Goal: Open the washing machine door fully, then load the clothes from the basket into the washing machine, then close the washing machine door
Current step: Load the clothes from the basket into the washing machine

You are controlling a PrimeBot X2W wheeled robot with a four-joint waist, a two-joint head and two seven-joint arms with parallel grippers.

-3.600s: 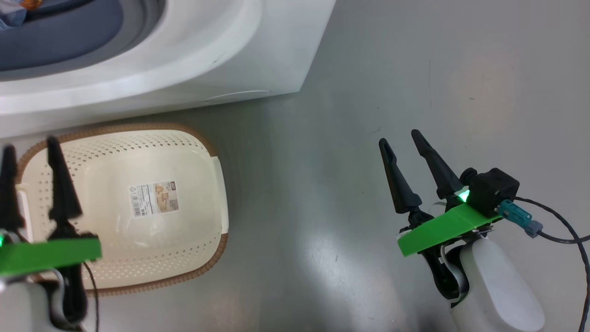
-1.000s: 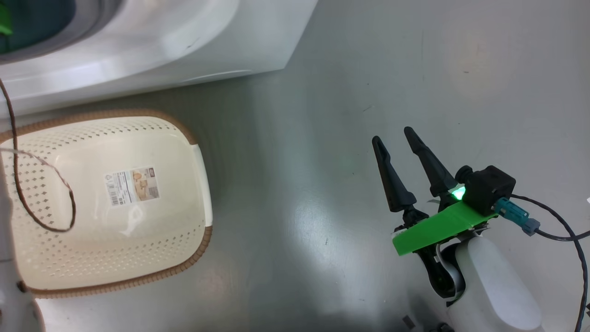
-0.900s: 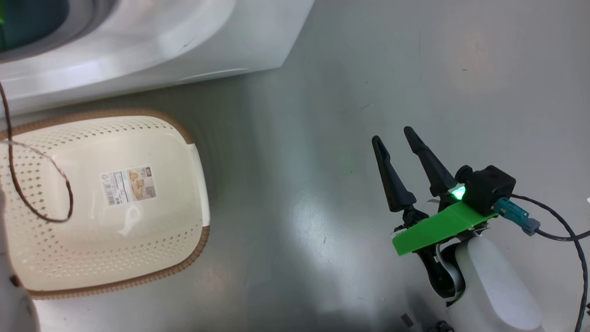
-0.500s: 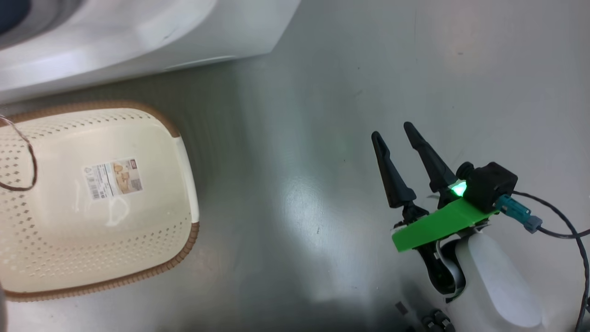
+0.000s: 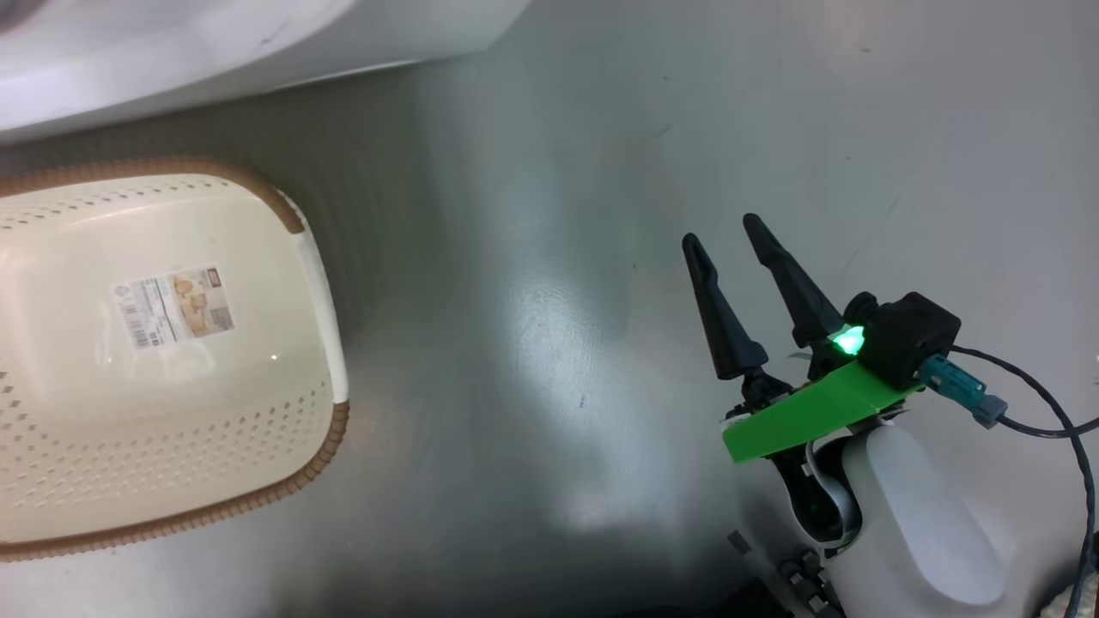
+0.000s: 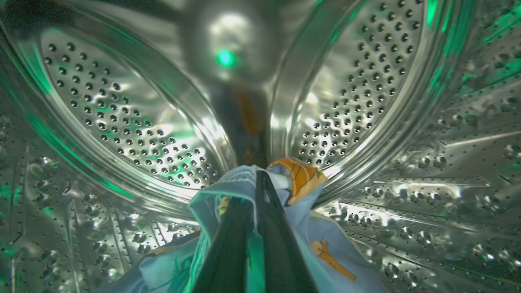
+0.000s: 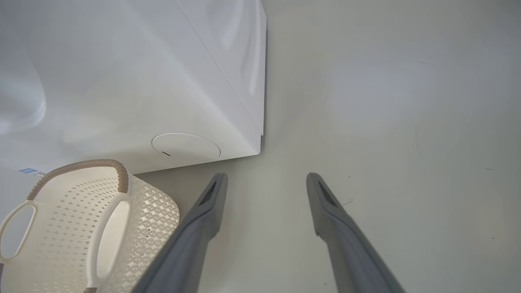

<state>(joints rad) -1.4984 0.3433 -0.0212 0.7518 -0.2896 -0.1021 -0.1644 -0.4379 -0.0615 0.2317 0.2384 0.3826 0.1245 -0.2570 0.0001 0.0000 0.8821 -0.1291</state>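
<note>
clothes (image 6: 321, 232) are clamped in the shut left pincer (image 6: 260, 176), deep inside the washing machine drum (image 6: 134, 122) and around its fingertips, so letting go should leave them there. right pincer (image 5: 721, 232) idles with fingers apart, empty basket (image 5: 319, 442) well to its left.

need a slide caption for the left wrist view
Left hand shut on the fox-print clothes, inside the washing machine's perforated steel drum.

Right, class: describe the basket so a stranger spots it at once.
Find the big white washing machine. On the grey floor before it stands the basket, cream perforated plastic. Its brown woven-look rim and paper label inside set it apart.
</note>
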